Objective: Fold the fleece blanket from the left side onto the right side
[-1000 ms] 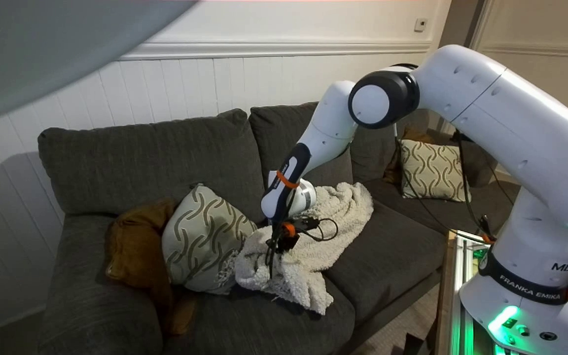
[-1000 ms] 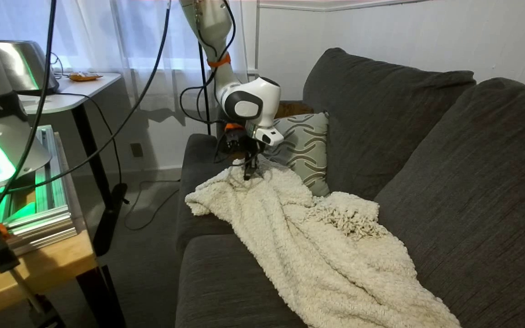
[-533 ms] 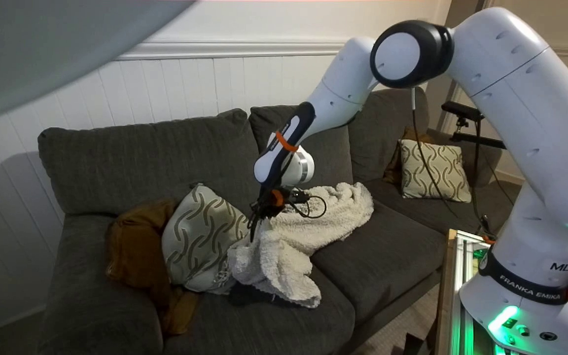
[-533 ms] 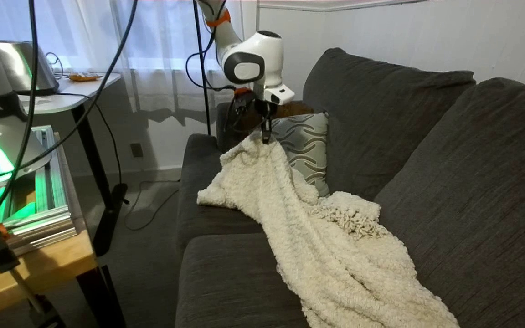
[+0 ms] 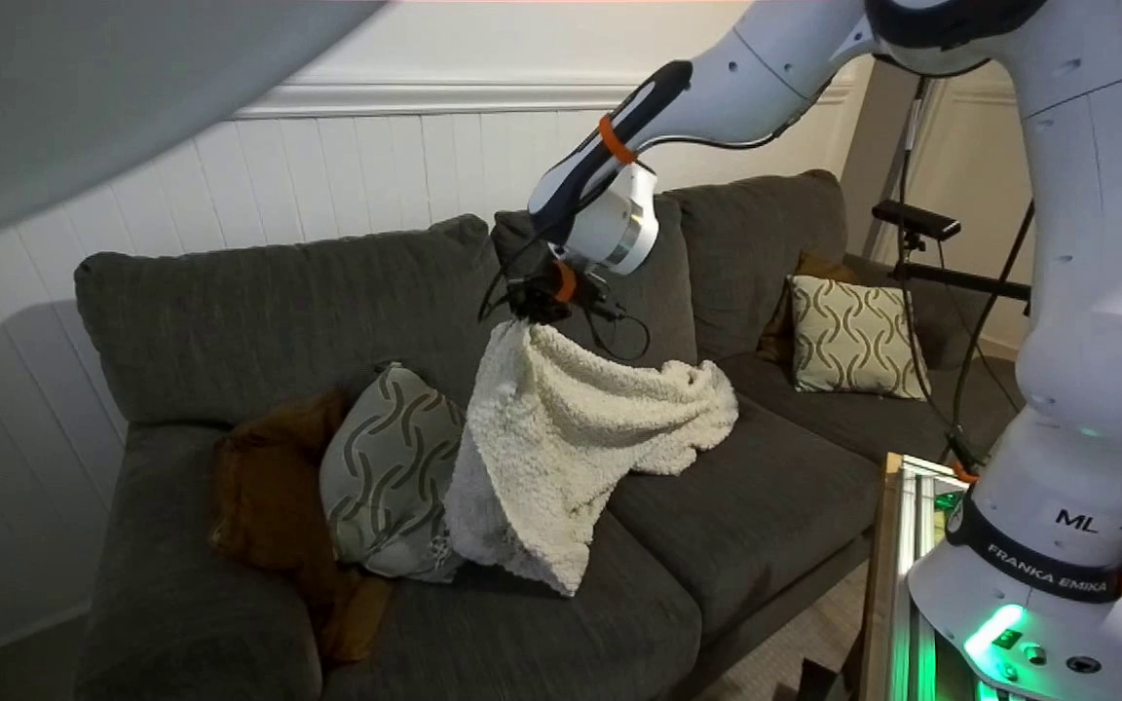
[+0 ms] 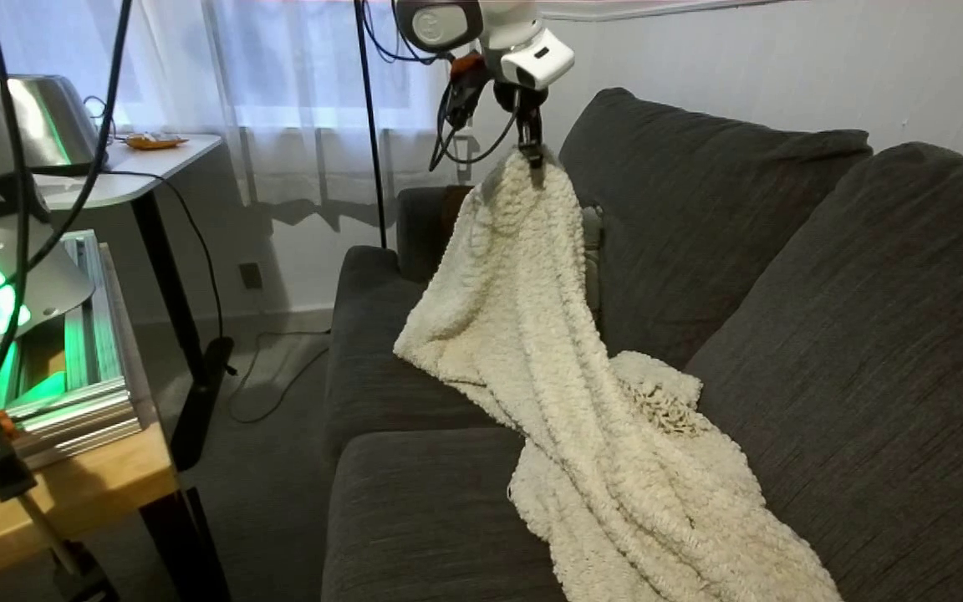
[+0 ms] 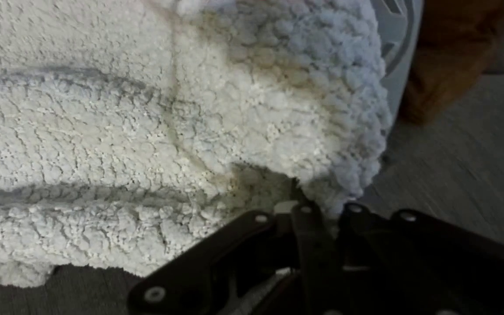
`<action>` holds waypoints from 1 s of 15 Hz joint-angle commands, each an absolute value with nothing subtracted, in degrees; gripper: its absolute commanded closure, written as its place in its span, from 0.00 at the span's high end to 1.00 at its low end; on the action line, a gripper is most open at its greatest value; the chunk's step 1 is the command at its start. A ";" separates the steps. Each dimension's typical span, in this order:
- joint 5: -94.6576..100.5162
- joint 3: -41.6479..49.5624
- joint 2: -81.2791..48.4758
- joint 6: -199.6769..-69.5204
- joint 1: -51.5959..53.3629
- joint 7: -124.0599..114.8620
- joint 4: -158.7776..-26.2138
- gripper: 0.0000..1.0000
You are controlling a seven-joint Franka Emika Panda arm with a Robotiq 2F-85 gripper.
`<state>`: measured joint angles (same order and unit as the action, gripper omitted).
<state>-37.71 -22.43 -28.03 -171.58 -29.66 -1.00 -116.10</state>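
Exterior views both show a dark-grey fabric sofa [image 5: 756, 497]. Along its seat lies a cream, nubbly fleece blanket [image 5: 561, 453], part rising to a peak above the sofa. On the sofa tilts a square, pale, chain-patterned cushion [image 5: 389, 472]. Above the sofa hangs a black two-fingered gripper [image 6: 534, 157], jaws narrow, holding that peak.

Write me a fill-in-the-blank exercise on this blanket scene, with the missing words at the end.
1. The gripper is ____ (open or shut) on the fleece blanket.
2. Of the fleece blanket, ____ (none, some or all) is lifted off the sofa.
3. The light on the robot's base glows ____.
4. In an exterior view, the patterned cushion beside the fleece blanket sits between it and the ____ fabric.

Missing words: shut; some; green; brown.
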 commanded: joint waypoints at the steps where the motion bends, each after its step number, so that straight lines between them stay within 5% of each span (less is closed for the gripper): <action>1: -49.10 -31.92 -20.68 -172.16 -42.81 6.14 -117.65 0.02; 6: -61.54 -34.60 -14.60 -170.07 -55.81 10.49 -114.07 0.02; 15: -59.66 -25.96 -14.09 -169.29 -64.59 5.50 -109.12 0.02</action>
<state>-59.65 -25.89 -14.10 -169.21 -64.64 5.47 -109.06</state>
